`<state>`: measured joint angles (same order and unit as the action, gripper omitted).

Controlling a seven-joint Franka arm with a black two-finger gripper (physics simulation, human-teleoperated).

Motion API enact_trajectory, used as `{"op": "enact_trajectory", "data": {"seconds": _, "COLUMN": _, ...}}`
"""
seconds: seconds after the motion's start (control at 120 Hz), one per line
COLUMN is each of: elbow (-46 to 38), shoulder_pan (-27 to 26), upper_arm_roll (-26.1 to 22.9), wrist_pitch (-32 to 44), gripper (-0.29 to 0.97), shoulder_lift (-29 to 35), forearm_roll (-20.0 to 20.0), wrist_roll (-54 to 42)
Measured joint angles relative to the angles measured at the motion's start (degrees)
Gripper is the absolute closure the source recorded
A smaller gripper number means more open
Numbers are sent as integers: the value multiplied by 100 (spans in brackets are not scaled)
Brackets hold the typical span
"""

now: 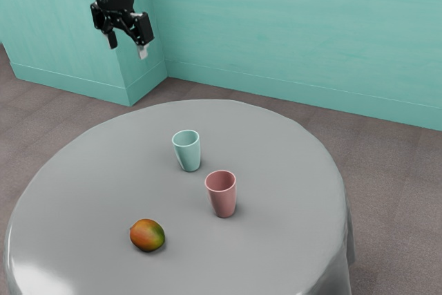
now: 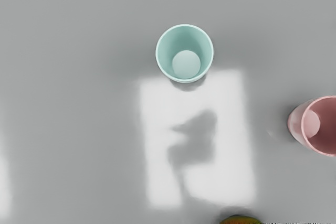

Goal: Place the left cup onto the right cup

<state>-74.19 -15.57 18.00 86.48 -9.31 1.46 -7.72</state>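
One bench [image 1: 83, 191]: round, grey, draped in a cloth. It carries two cups and a mango, all well in from its edge.
Gripper [image 1: 128, 48]: hangs high above the bench's far side, at the exterior view's upper left, well apart from everything. Its fingers are spread with nothing between them.
Teal cup [image 1: 186, 150]: the left cup in the exterior view, so I take it as the one to move. It stands upright, mouth up, near the bench's middle. In the wrist view it [image 2: 184, 53] sits close to directly under the hand, its rim a full circle.
Pink cup [image 1: 221, 193]: the target, upright and mouth up. It stands near the teal cup, toward the exterior view's right and closer to that camera, not touching it.
Mango [image 1: 147, 235]: lies on the bench toward the front edge, apart from both cups.
Step in hand: the approach. Nothing is grasped, so the task looks barely begun.
Doing it well: centre the hand over the teal rim before descending. Come straight down with the fingers wide and take the cup evenly from two sides so it does not tip. Lift it well above the pink rim before crossing, then lower it with the axes lined up.
Risk: a light cup is likely to skid or topple if one finger touches first.
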Motion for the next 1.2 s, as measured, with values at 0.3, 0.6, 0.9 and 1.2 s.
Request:
{"op": "enact_trajectory", "data": {"seconds": 0.3, "elbow": -151, "shoulder_pan": 32, "upper_arm_roll": -184, "wrist_pitch": 191, "gripper": 0, "shoulder_lift": 50, "forearm_roll": 12, "wrist_roll": -150}}
{"op": "enact_trajectory", "data": {"seconds": 0.6, "elbow": 108, "shoulder_pan": 1228, "upper_arm_roll": -850, "wrist_pitch": 874, "gripper": 0, "shoulder_lift": -1145, "forearm_roll": -66, "wrist_roll": -9}}
{"op": "enact_trajectory", "data": {"seconds": 0.9, "elbow": 175, "shoulder_pan": 1319, "upper_arm_roll": -920, "wrist_pitch": 1544, "gripper": 0, "shoulder_lift": -2069, "forearm_roll": -411, "wrist_roll": 194}}
{"op": "enact_trajectory", "data": {"seconds": 1.2, "elbow": -24, "shoulder_pan": 1307, "upper_arm_roll": -1033, "wrist_pitch": 1880, "gripper": 0, "shoulder_lift": -2154, "forearm_roll": -648, "wrist_roll": 307}}
